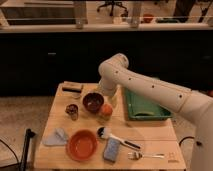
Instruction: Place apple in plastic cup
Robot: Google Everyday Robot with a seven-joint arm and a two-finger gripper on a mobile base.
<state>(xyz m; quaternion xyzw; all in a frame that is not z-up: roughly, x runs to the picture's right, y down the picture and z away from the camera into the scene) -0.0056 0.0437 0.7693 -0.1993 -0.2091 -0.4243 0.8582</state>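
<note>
The apple (105, 110) is a small orange-red fruit near the middle of the wooden table (150, 135). It sits at the mouth of the pale yellow-green plastic cup (103, 119), and only a sliver of the cup shows beneath it. My gripper (107, 101) comes in from the right on the white arm and hangs directly above the apple, touching or almost touching its top. The cup stands just right of the dark brown bowl.
The dark brown bowl (93, 101) and a small dark patterned cup (72, 110) stand to the left. A green tray (145, 107) lies to the right. In front are an orange bowl (82, 145), grey cloth (56, 136), blue sponge (112, 149), brush (115, 137) and fork (145, 155).
</note>
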